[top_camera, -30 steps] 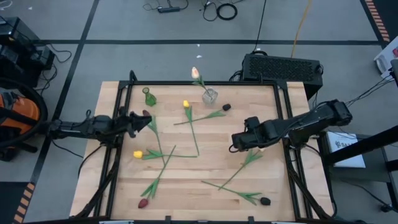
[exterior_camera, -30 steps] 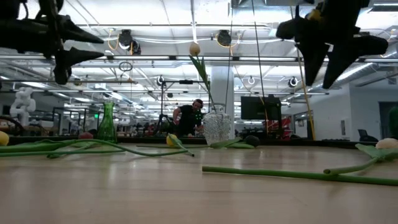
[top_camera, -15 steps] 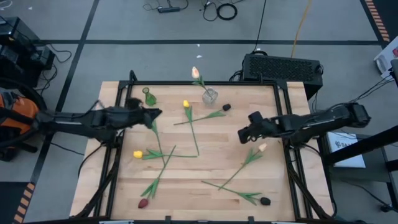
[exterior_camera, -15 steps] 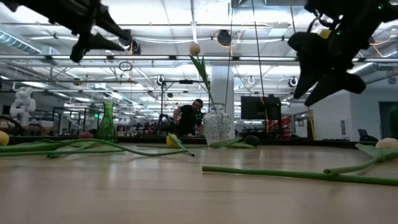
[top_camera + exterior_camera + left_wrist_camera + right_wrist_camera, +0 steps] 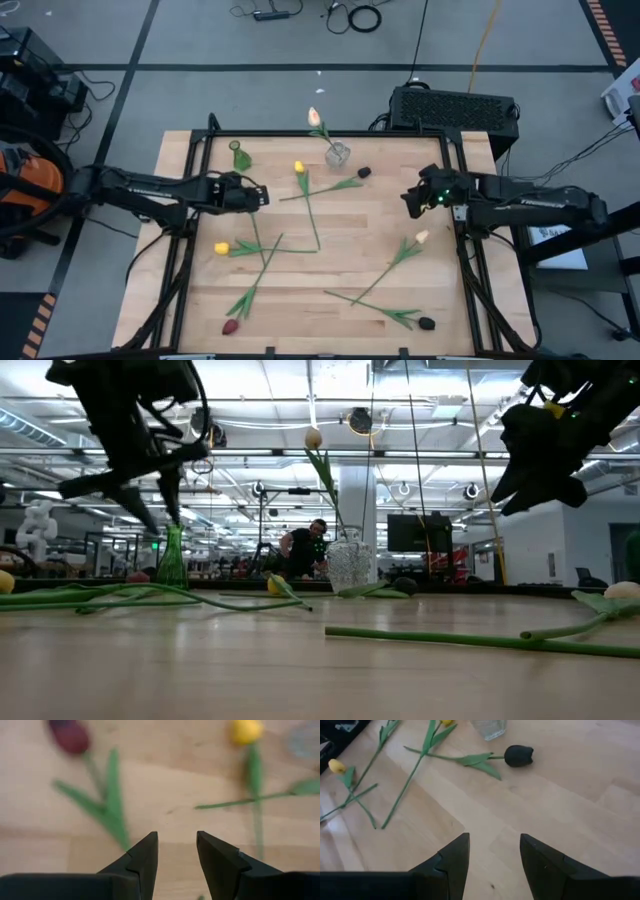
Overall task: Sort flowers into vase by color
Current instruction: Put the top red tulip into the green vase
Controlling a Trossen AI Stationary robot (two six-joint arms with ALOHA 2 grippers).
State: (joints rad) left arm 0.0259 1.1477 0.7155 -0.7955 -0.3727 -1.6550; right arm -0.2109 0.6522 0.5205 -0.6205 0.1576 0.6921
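Artificial tulips lie scattered flat on the wooden table. One cream tulip stands with its stem in the clear glass vase. A narrow green vase stands left of it. My left gripper is open and hovers over the table's left half, beyond a dark red tulip and short of a yellow one. My right gripper is open above bare wood near the right side. A dark tulip lies ahead of it, and a cream-headed tulip lies nearer the front.
More tulips lie toward the near edge: a yellow one, a maroon one and a dark one, with crossing stems mid-table. Black frame rails run along the table's sides. A black box sits behind the far edge. A person shows in the room beyond.
My left gripper has moved lower and tipped from level to pointing down. My right gripper has drawn back toward the table's right and far edges, uncovering the cream-headed tulip that lay under it. The flowers have stayed where they were.
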